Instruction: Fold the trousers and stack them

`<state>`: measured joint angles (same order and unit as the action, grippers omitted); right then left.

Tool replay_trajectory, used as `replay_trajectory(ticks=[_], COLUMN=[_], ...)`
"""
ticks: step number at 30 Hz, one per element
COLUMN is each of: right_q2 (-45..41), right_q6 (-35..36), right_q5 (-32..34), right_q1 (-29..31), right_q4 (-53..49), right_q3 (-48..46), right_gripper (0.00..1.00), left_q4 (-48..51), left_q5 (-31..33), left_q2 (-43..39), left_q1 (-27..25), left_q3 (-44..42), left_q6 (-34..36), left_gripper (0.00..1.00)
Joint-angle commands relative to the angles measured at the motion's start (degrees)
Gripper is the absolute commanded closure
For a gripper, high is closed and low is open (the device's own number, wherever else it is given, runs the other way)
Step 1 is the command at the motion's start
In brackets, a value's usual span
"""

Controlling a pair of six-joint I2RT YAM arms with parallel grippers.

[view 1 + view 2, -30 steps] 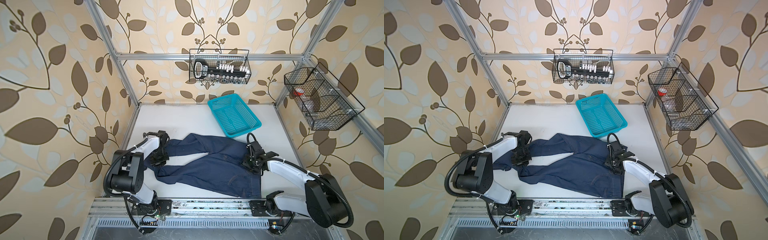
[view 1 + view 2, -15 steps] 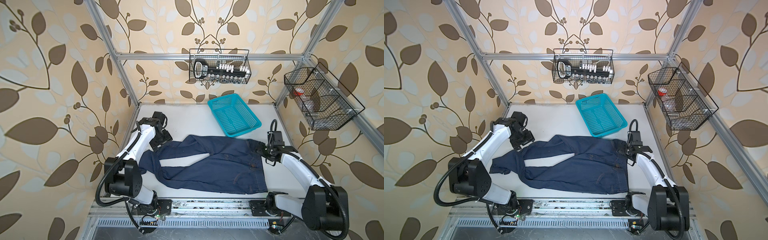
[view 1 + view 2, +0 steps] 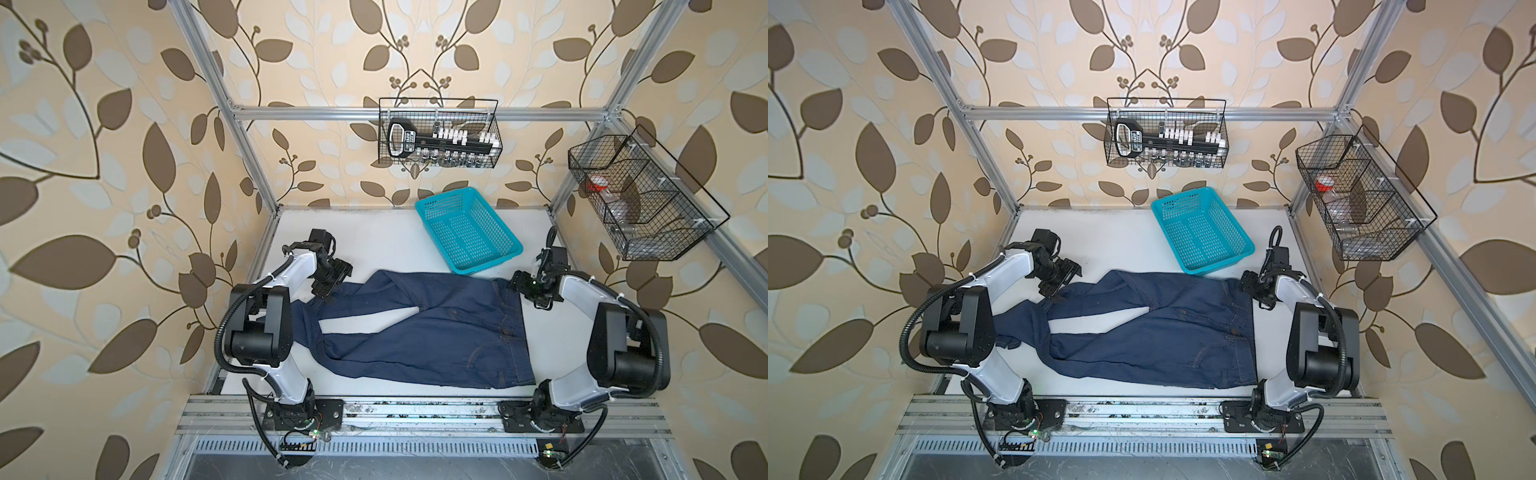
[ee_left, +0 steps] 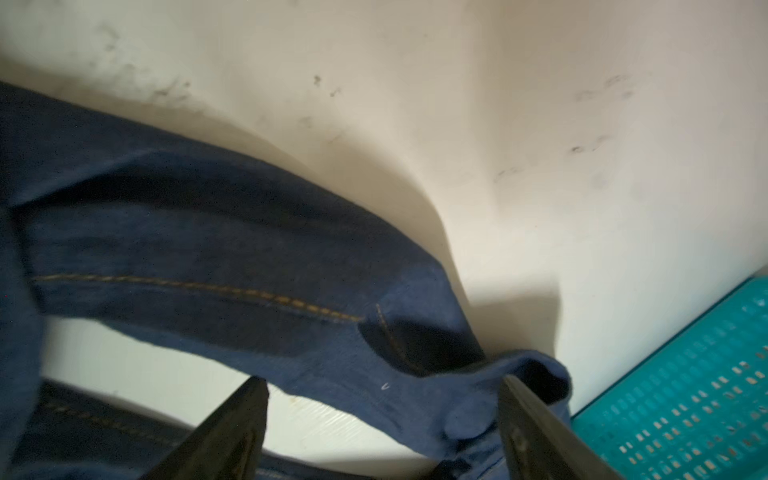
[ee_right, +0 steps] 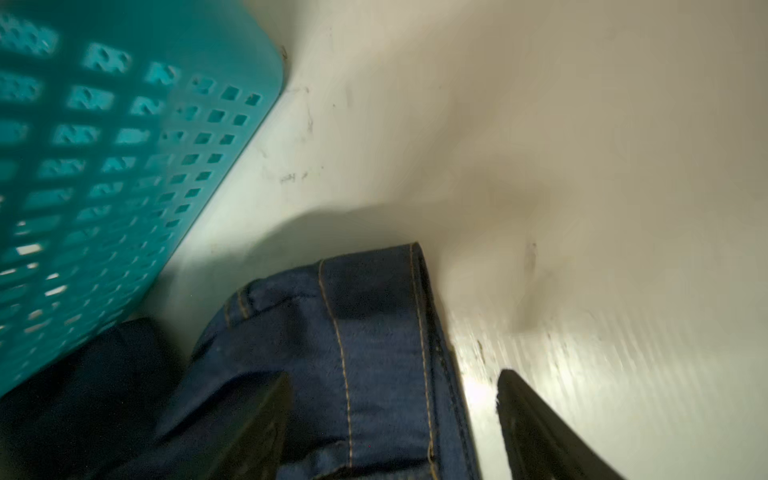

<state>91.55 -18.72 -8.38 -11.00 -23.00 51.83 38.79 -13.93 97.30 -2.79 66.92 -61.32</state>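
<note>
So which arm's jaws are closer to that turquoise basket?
Right. The right arm has its jaws by the basket corner, over the jeans waistband; the left arm is far across, over a leg.

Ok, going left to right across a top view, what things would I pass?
Left gripper → turquoise basket → right gripper → wire basket on the side wall. The trousers spread across most of these, so I skip them.
</note>
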Motion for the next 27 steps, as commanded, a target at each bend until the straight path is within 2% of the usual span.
replay_trajectory(ticks=[1,6,10,13,17,20,27], right_q2=[3.9,7.2,8.8,9.3,7.7,6.5,0.3], right_q6=[3.7,5.0,5.5,5.6,6.4,7.2,8.1], right_q5=[0.6,3.8,4.6,4.6,5.0,4.6,3.9], right_q1=[0.5,2.1,3.0,3.2,3.3,3.2,2.0], right_q4=[-0.9,-2.0,-2.1,-2.0,-1.6,-1.9,-3.2], right_q3=[2.7,2.9,2.3,1.8,0.8,1.0,0.6], right_gripper=[0.25,0.34,0.5,0.67,0.88,0.98,1.0], left_q4=[-4.2,-4.6,-6.1,-5.4,-5.6,-5.6,-5.2], left_q5=[-2.2,-0.6,-0.7,0.7,3.0,3.9,5.2], left_q2=[0.7,1.1,2.4,3.6,3.6,4.0,3.8], left_q1=[0.0,0.0,-0.2,-0.4,-0.4,-0.4,0.7], left_q3=[-1.4,-2.8,-3.4,-3.7,-4.7,-4.4,-2.3], left_q6=[-4.8,-6.3,-7.2,-6.6,-5.5,-4.9,-2.8], left_gripper=[0.12,0.11,0.12,0.17,0.33,0.51,0.87])
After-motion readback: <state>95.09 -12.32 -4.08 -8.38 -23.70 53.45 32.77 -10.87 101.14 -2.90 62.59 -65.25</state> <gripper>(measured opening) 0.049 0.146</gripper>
